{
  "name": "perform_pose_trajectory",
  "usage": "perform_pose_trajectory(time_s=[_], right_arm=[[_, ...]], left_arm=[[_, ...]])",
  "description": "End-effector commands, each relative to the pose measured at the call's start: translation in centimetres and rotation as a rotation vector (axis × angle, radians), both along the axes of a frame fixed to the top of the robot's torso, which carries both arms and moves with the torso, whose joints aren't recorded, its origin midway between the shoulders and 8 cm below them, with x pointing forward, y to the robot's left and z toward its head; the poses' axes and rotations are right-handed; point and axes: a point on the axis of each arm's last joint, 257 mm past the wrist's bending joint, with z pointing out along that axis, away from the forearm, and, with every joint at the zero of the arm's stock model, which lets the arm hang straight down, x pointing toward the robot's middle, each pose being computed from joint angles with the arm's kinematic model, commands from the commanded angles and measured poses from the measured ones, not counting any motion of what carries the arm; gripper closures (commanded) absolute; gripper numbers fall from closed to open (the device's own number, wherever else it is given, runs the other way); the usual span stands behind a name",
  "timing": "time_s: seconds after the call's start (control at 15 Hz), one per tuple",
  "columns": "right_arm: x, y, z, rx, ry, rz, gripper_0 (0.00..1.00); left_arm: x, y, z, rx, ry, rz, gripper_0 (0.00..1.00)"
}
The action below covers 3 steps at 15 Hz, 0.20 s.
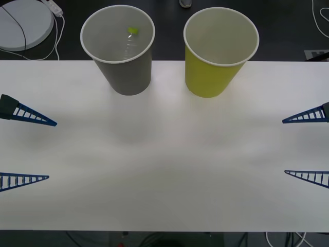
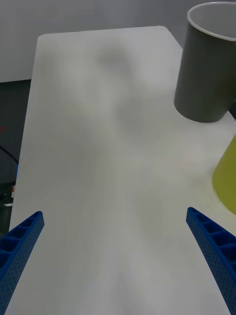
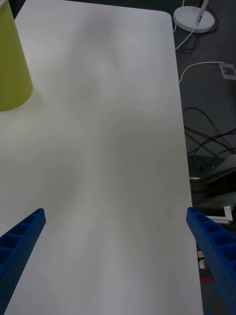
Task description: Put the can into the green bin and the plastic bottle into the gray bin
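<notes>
The plastic bottle [image 1: 131, 38] is seen standing upright inside the gray bin [image 1: 126, 72], with its lime-green cap near the far wall. So that part of the job looks done. The green bin [image 1: 213, 77] stands just beside the gray bin, at its 3 o'clock side, and its inside looks bare from the front view. No can is seen on the white table [image 1: 164, 170].

The left gripper [image 1: 28, 149] is held at the table's 9 o'clock edge with its blue fingers spread wide and nothing between them. The right gripper [image 1: 306, 146] is held at the 3 o'clock edge, also spread wide and holding nothing.

The bottle is judged to be very light and thin. It would be squashed by a hard squeeze, and its smooth sides could slip. If it had to be picked up, it would best be held softly around its ribbed middle. The bins look like big paper cups, so they could be tipped over by a bump.
</notes>
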Motion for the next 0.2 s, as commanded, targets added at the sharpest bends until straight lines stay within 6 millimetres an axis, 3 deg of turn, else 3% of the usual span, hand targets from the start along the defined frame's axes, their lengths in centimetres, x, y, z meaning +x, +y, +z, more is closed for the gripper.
perform_pose_trajectory(time_s=[0.07,0.2], right_arm=[[0.01,-0.02,0.00,0.001,0.000,-0.001,0.00],[0.01,-0.02,0.00,0.001,0.000,-0.001,0.00]], left_arm=[[0.00,0.00,0.00,0.000,0.000,0.000,0.00],[0.00,0.00,0.00,0.000,0.000,0.000,0.00]])
